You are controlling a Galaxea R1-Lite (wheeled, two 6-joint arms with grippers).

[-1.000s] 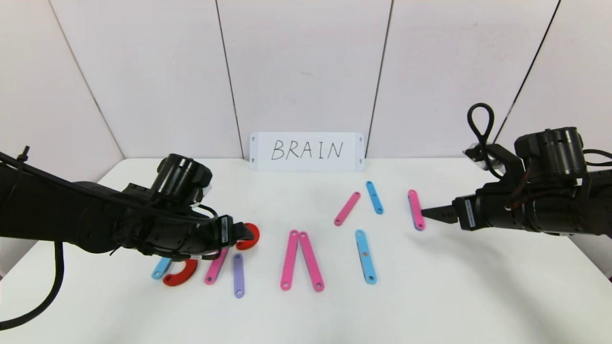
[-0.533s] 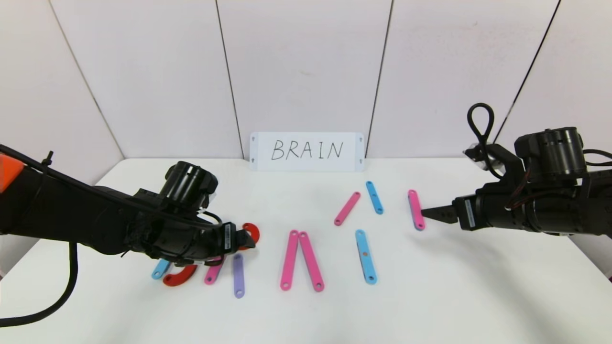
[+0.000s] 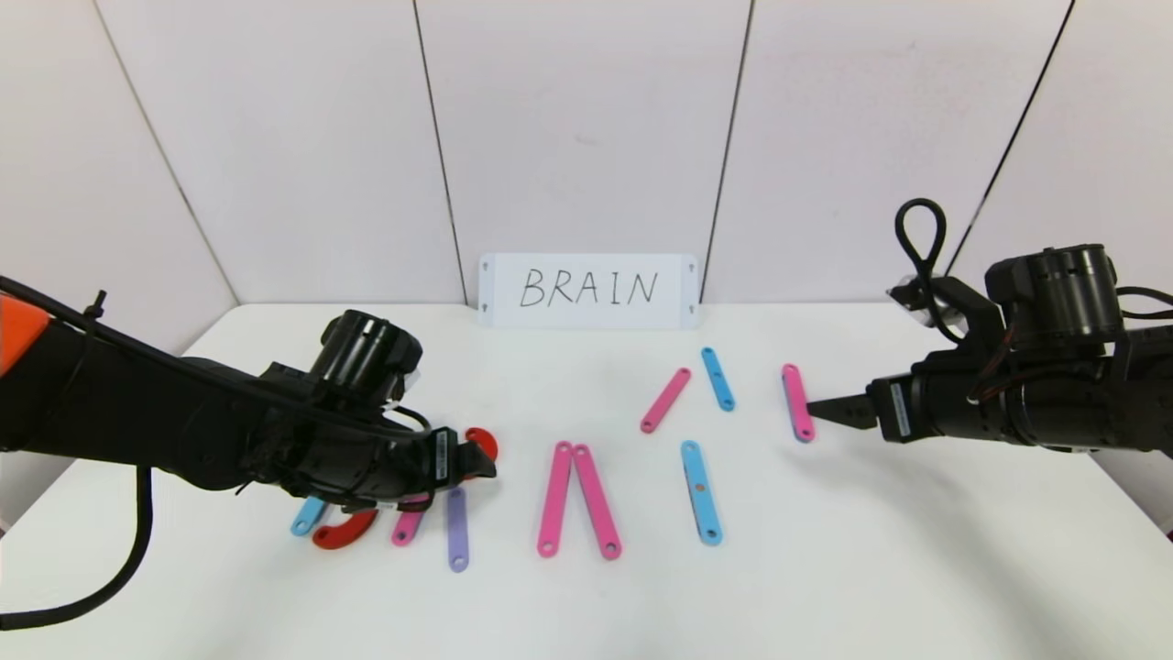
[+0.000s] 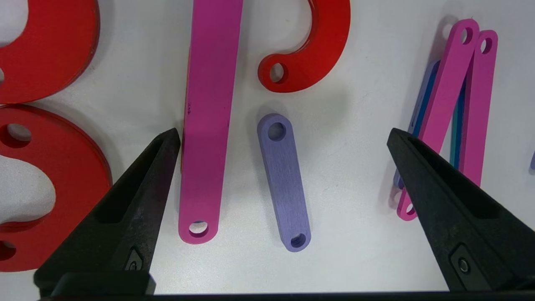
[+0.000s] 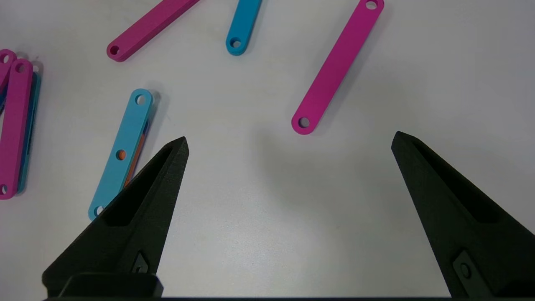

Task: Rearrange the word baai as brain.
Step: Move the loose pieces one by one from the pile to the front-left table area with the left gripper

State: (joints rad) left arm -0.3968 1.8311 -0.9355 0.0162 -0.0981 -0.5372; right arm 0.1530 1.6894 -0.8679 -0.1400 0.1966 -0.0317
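The word brain is taking shape in loose flat strips on the white table. My left gripper [image 3: 481,460] hovers open over the left group: a lilac bar [image 4: 284,182] lies between its fingers, a pink bar [image 4: 209,121] by one finger, and red curves [image 4: 311,50] [image 4: 42,184] around them. Its arm hides part of a red curve [image 3: 483,443]. Two pink bars [image 3: 575,500] form a narrow wedge at the centre. My right gripper [image 3: 816,410] stands open and empty, its tip by a pink bar [image 3: 797,402]; that pink bar [image 5: 336,67] lies beyond its fingers.
A white card [image 3: 588,291] reading BRAIN stands against the back wall. A light-blue bar [image 3: 701,492], a slanted pink bar [image 3: 665,400] and a blue bar [image 3: 718,378] lie right of centre. Another red curve [image 3: 344,532] and a light-blue bar [image 3: 307,516] lie under the left arm.
My left arm has slid a little to the right and lower, covering more of the red curve. The right arm and all the strips have stayed put.
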